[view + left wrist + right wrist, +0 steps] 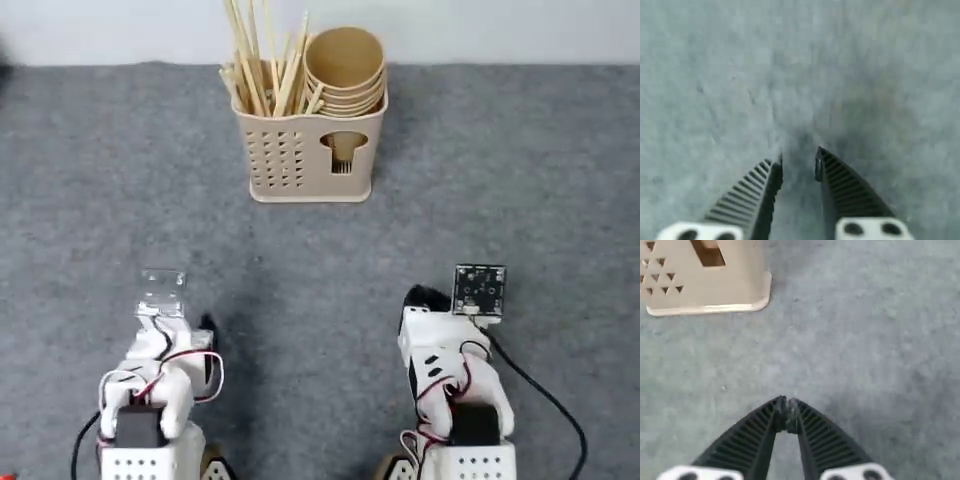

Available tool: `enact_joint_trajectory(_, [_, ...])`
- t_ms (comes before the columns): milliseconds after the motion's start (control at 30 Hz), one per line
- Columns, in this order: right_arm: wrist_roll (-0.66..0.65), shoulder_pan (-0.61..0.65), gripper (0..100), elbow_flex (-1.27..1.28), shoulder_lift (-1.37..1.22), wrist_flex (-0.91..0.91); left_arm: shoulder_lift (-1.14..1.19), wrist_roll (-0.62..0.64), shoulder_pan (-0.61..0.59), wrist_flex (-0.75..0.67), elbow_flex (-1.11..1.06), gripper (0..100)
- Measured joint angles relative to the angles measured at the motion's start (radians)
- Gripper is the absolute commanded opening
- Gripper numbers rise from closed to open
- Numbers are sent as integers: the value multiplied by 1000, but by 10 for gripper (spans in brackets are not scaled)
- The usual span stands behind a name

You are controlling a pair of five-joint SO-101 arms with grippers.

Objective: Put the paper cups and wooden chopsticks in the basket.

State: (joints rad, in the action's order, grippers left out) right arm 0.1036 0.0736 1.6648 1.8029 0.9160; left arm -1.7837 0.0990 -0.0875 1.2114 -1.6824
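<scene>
From above, a beige basket (310,150) with perforated sides stands upright at the far middle of the grey, carpet-like surface (520,180), close to the pale wall (500,25) behind it. A stack of paper cups (346,66) sits nested in its right half, mouths up. A bundle of wooden chopsticks (262,62) stands on end in its left half, splaying out above the rim and leaning against the cups. The left arm (155,385) and the right arm (455,380) sit at the near edge, well apart from each other and from the basket, with a stretch of grey surface between them and it. A black cable (548,395) runs from the right arm along the surface toward the near right corner.

In the left wrist view, the left hand (798,161) points down at the grey surface. Its two ribbed black fingers are slightly parted, with a narrow gap at the tips and nothing between them.

In the right wrist view, the right hand (786,407) is closed, fingertips touching, and holds nothing. Beyond it the basket's lower corner rests on the surface, well apart from the fingertips.
</scene>
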Motion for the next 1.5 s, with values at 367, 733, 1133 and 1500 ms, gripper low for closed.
enact_joint_trajectory(367, [0,0,9,0,0,328,0,0,0,0,-6,108])
enact_joint_trajectory(733, [0,0,9,0,0,387,0,0,0,0,-6,108])
enact_joint_trajectory(1133, [0,0,9,0,0,387,0,0,0,0,-6,108])
enact_joint_trajectory(1500, [0,0,9,0,0,387,0,0,0,0,-6,108])
